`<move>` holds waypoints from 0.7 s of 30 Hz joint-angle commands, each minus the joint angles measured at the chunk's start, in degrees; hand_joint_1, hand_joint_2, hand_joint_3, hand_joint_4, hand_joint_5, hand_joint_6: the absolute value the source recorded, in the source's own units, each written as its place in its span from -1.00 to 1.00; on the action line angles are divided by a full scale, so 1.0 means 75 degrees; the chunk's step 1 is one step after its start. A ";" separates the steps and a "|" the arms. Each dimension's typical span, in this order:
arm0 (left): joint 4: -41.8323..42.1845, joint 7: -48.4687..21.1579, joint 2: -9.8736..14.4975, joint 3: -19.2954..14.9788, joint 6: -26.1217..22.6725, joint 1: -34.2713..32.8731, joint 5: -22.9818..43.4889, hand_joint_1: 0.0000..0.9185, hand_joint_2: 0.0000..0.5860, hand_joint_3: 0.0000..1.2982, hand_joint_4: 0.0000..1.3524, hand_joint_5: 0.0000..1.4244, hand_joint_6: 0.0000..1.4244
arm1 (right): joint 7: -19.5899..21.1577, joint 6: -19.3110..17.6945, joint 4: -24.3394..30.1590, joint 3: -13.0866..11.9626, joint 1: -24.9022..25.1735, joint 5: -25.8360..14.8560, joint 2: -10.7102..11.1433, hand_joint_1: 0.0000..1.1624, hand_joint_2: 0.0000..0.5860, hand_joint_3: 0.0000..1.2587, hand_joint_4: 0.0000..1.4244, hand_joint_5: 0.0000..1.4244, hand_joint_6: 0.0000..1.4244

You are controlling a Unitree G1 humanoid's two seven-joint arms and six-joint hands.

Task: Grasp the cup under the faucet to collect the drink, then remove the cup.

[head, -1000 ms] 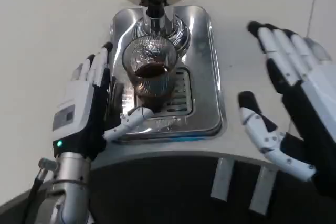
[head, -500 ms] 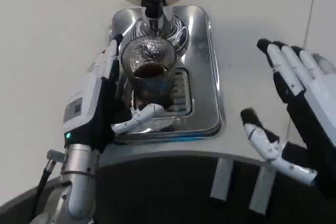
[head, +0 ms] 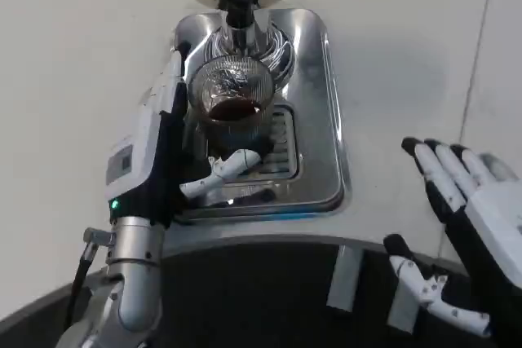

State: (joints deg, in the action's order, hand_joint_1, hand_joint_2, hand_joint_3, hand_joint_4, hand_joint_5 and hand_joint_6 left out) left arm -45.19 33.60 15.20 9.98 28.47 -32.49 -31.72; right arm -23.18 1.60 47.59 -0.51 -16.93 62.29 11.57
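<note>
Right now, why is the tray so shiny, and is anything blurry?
Head view: the metal tray mirrors the room light, so bright glare streaks run along its rim. The cup and the left hand look sharp; the right hand is slightly soft at the picture's edge.

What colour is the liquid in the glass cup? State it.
Dark brown, nearly black, pooled low in the ribbed clear glass cup, seen in the head view.
</note>
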 commanded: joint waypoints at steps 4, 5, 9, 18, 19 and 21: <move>-0.0319 0.0144 -0.0105 0.0037 0.0267 -0.0110 0.0077 -0.17 -0.86 -1.00 -1.00 -0.82 -0.80 | 0.0241 -0.0081 0.0144 -0.0137 -0.0392 -0.0193 0.0137 -0.53 0.64 -1.00 -1.00 -1.00 -1.00; -0.0344 0.0172 -0.0126 0.0045 0.0301 -0.0125 0.0066 -0.15 -0.86 -1.00 -1.00 -0.80 -0.78 | 0.0239 -0.0076 0.0159 -0.0157 -0.0437 -0.0211 0.0143 -0.53 0.64 -1.00 -1.00 -1.00 -1.00; -0.0441 0.0284 -0.0209 0.0046 0.0346 -0.0183 0.0074 -0.14 -0.86 -1.00 -1.00 -0.75 -0.73 | 0.0201 -0.0062 0.0288 -0.0169 -0.0597 -0.0184 0.0107 -0.53 0.62 -1.00 -1.00 -1.00 -1.00; -0.0979 0.0329 -0.0295 0.0080 0.0213 -0.0613 0.0054 -0.14 -0.86 -1.00 -1.00 -0.71 -0.70 | -0.0037 0.0075 0.0556 -0.0084 -0.0613 -0.0099 -0.0017 -0.55 0.59 -1.00 -1.00 -1.00 -1.00; -0.1031 0.0331 -0.0301 0.0090 0.0192 -0.0650 0.0045 -0.14 -0.86 -1.00 -1.00 -0.71 -0.70 | -0.0056 0.0088 0.0567 -0.0079 -0.0596 -0.0089 -0.0028 -0.55 0.59 -1.00 -1.00 -1.00 -1.00; -0.1163 0.0349 -0.0318 0.0109 0.0111 -0.0753 0.0024 -0.14 -0.86 -1.00 -1.00 -0.70 -0.71 | -0.0109 0.0117 0.0573 -0.0059 -0.0563 -0.0061 -0.0048 -0.55 0.59 -1.00 -1.00 -1.00 -1.00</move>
State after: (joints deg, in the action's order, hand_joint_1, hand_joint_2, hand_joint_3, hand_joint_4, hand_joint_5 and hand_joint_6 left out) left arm -52.11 35.77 13.08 10.23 30.39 -37.24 -31.71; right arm -23.12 1.93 50.87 -1.25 -21.01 61.52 11.71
